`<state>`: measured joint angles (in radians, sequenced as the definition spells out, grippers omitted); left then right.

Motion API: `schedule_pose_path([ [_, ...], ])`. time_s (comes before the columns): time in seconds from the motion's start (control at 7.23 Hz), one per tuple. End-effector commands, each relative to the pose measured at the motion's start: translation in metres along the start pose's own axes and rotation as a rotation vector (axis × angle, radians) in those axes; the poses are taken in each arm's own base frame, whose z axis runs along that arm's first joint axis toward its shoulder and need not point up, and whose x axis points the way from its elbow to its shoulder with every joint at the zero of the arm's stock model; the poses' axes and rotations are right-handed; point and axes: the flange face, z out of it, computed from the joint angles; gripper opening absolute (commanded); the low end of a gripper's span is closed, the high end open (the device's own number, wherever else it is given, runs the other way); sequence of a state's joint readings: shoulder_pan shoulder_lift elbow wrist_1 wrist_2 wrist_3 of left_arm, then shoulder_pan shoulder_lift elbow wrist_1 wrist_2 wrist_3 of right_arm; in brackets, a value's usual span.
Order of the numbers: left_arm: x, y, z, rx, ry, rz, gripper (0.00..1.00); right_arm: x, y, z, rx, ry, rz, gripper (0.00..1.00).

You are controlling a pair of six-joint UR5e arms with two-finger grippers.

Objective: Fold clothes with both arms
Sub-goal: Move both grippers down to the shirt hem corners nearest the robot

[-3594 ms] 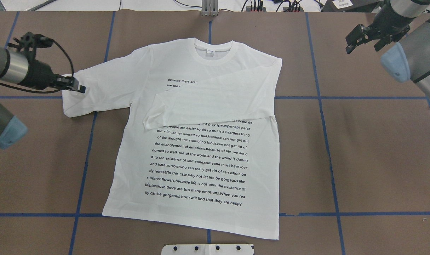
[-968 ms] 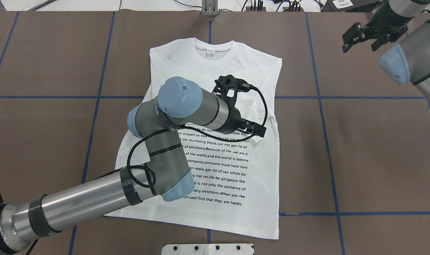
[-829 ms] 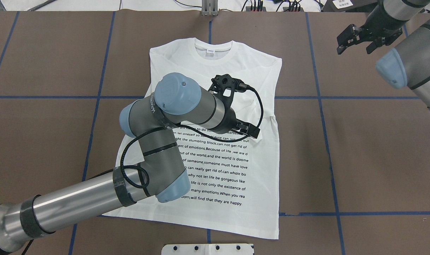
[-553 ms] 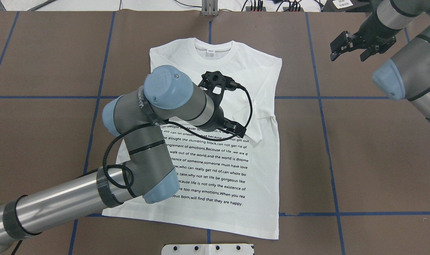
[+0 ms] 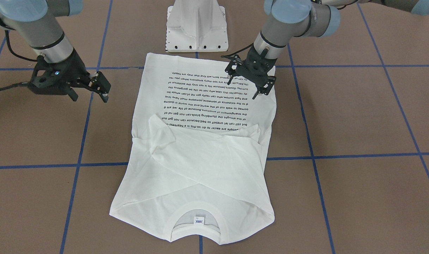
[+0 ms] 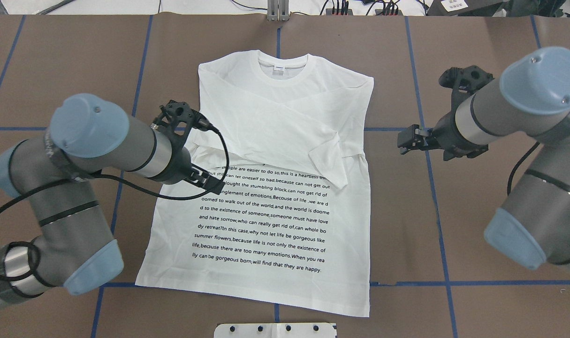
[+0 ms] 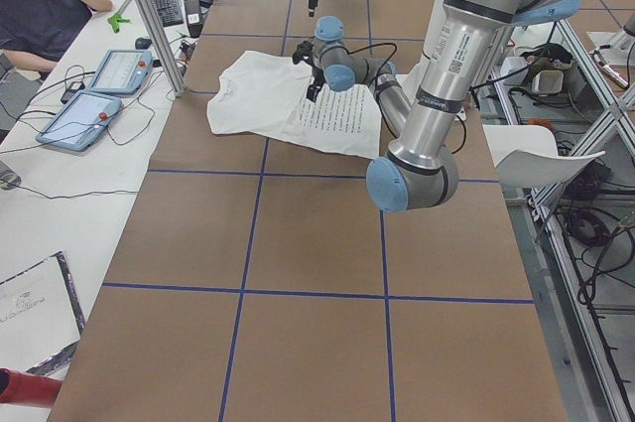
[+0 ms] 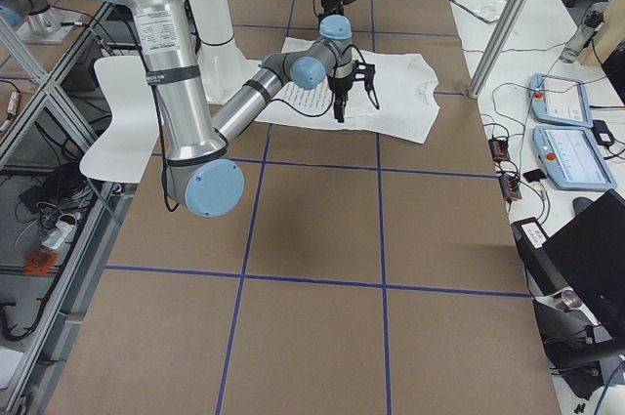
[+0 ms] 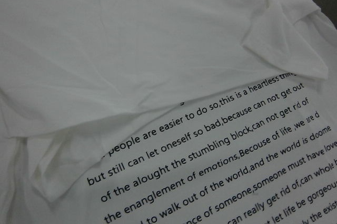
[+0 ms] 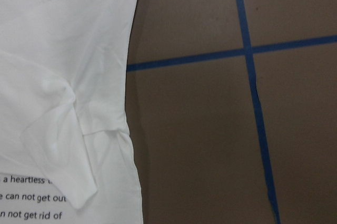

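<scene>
Both sleeves [image 6: 285,126] lie crossed on the T-shirt [image 6: 266,220], collar toward the counter's far edge; body not yet folded. Left gripper [image 5: 261,93] and right gripper [image 6: 402,142]: jaws spread, empty

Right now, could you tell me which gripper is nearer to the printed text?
Left. The left gripper is over the text at the shirt's edge; the right gripper is off the shirt, above bare table past its other edge.

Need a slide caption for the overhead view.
White T-shirt, both sleeves folded across chest; left gripper above its text, right gripper beside it over the table.
</scene>
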<state>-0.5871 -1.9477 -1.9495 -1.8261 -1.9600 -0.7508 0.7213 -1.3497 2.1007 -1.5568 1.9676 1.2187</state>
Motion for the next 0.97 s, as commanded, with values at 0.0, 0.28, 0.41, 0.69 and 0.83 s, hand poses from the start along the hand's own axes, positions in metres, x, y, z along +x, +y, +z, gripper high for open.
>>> schedule_pose_path([
  [0.0, -0.049, 0.058, -0.013, -0.047, -0.055, -0.042, 1.00, -0.020, 0.092, 0.009, -0.012, 0.002, 0.063, 1.00],
  [0.28, -0.059, 0.097, -0.002, -0.098, -0.064, -0.147, 1.00, -0.034, 0.169, 0.022, -0.029, 0.008, 0.082, 1.00],
  [0.41, -0.060, 0.121, 0.012, -0.138, -0.088, -0.153, 1.00, -0.042, 0.197, 0.028, -0.036, 0.009, 0.094, 1.00],
  [0.69, -0.036, 0.152, 0.040, -0.156, -0.121, -0.206, 1.00, -0.042, 0.208, 0.032, -0.034, 0.019, 0.086, 1.00],
  [0.83, -0.025, 0.159, 0.044, -0.167, -0.113, -0.235, 1.00, -0.042, 0.208, 0.033, -0.034, 0.021, 0.086, 1.00],
])
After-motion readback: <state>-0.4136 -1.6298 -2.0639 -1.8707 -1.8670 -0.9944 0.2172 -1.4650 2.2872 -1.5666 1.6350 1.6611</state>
